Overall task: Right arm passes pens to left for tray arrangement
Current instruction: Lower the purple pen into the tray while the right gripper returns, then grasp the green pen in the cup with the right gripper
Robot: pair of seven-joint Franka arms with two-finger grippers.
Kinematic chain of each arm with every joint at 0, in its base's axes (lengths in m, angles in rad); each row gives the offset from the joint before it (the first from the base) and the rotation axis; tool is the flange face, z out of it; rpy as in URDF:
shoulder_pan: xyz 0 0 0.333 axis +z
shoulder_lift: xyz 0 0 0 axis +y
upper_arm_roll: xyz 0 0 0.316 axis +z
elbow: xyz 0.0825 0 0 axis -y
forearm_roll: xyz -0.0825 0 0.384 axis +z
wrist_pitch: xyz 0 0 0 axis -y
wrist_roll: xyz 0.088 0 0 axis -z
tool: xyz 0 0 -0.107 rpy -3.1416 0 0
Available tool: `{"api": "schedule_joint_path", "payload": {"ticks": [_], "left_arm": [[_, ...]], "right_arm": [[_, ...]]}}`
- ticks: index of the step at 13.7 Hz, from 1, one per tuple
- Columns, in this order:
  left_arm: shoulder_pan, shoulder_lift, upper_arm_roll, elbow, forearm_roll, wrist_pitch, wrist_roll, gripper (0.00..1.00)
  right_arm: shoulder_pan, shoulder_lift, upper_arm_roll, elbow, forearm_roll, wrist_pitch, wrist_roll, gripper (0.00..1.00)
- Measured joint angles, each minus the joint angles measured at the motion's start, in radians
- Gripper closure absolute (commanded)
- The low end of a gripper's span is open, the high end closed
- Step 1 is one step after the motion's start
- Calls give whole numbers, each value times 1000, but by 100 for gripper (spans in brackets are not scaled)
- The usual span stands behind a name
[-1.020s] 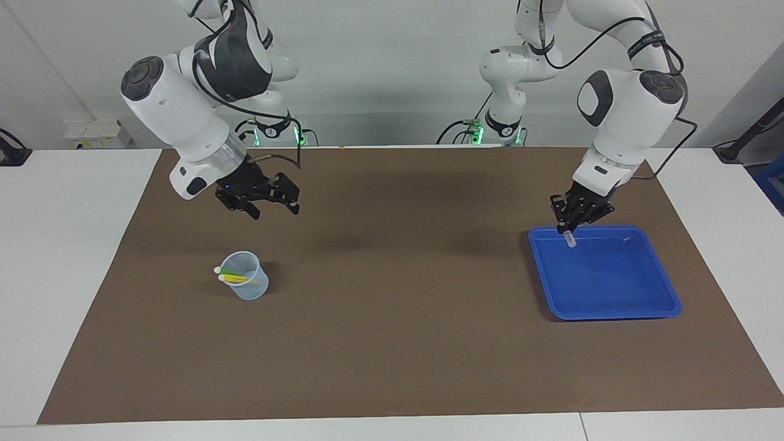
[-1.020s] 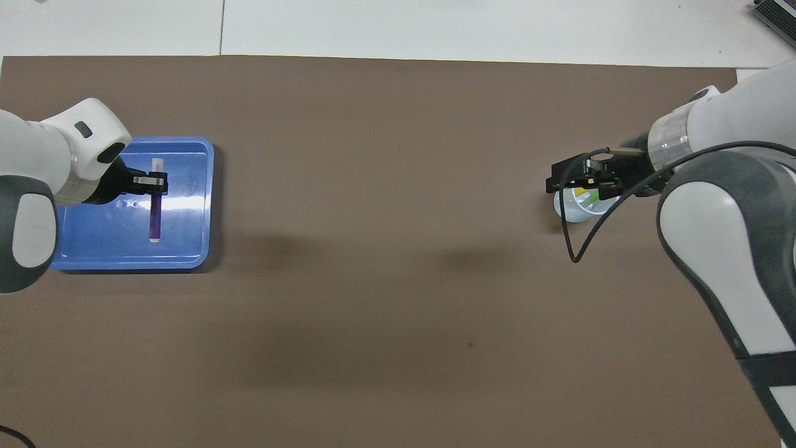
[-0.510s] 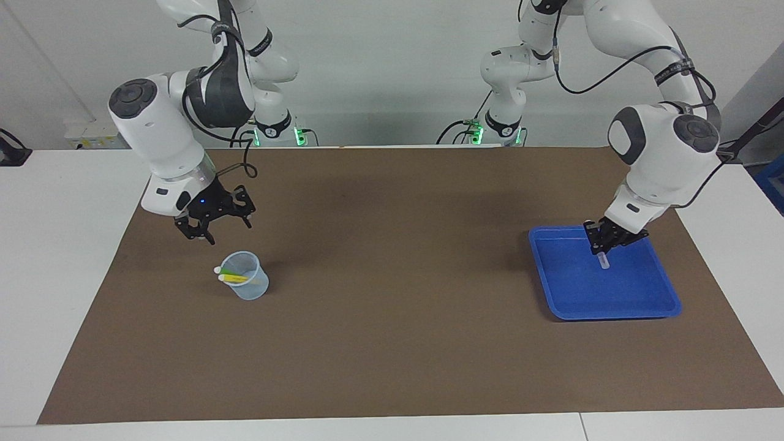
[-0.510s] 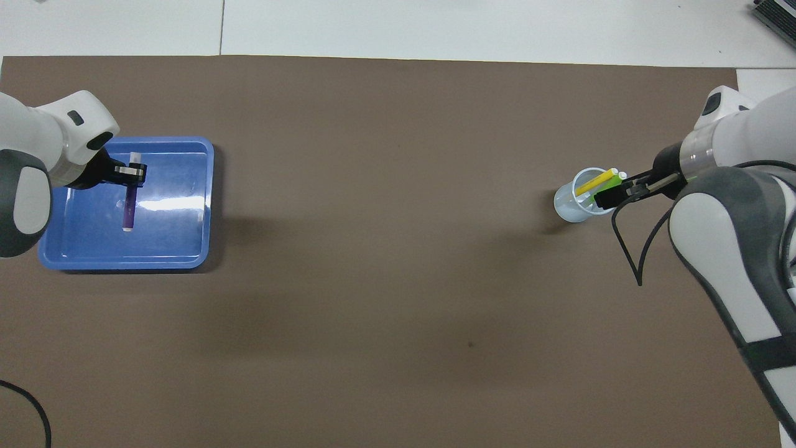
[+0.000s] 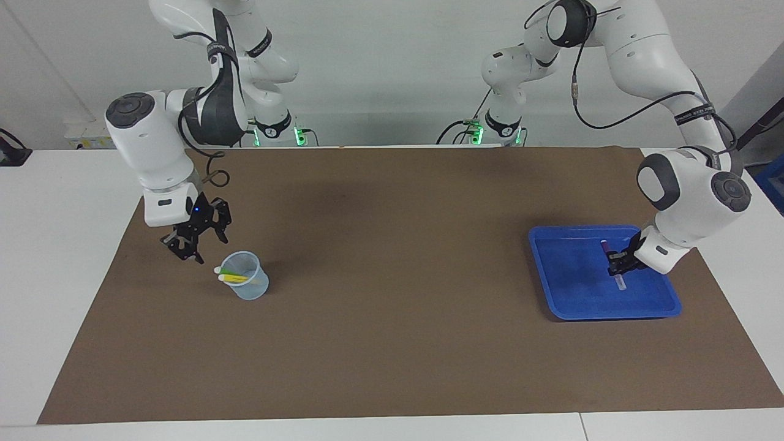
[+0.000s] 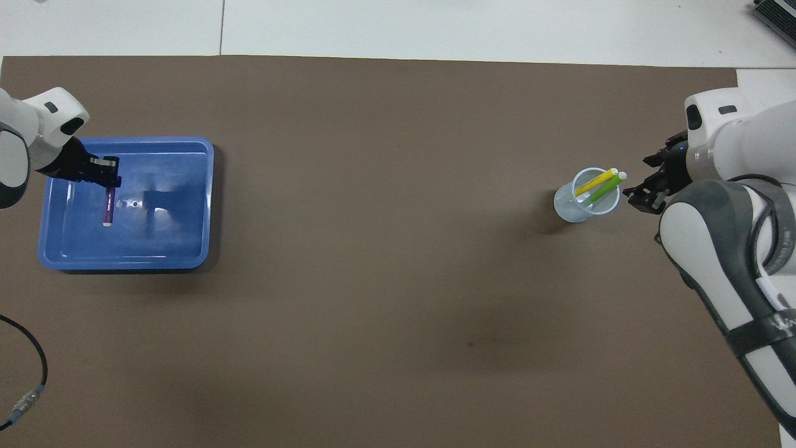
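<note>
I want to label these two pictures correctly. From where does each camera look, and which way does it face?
Facing view: high across the table, looking at the robots; both whole arms show, left tool holding the purple pen low in the blue tray, right tool beside the cup.
Overhead view: high above the robots' end, looking steeply down and forward; only forearms and tools show.
Shared: tray, purple pen, cup, green pen, yellow pen, half a turn apart.
</note>
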State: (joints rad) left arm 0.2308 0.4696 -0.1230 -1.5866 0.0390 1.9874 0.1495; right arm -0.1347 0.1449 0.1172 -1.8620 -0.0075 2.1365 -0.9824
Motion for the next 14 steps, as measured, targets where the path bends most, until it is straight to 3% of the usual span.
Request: {"api": "schedule_joint_path", "payload": {"ticks": [9,14], "left_arm": [[61,36,1,-31,26,142,86,100],[75,38,1,-55,36,143,88,100]], "right_arm": [[-3,60,2,0,0,81,-7,53],[-3,76,2,0,0,86,-7,60]]}}
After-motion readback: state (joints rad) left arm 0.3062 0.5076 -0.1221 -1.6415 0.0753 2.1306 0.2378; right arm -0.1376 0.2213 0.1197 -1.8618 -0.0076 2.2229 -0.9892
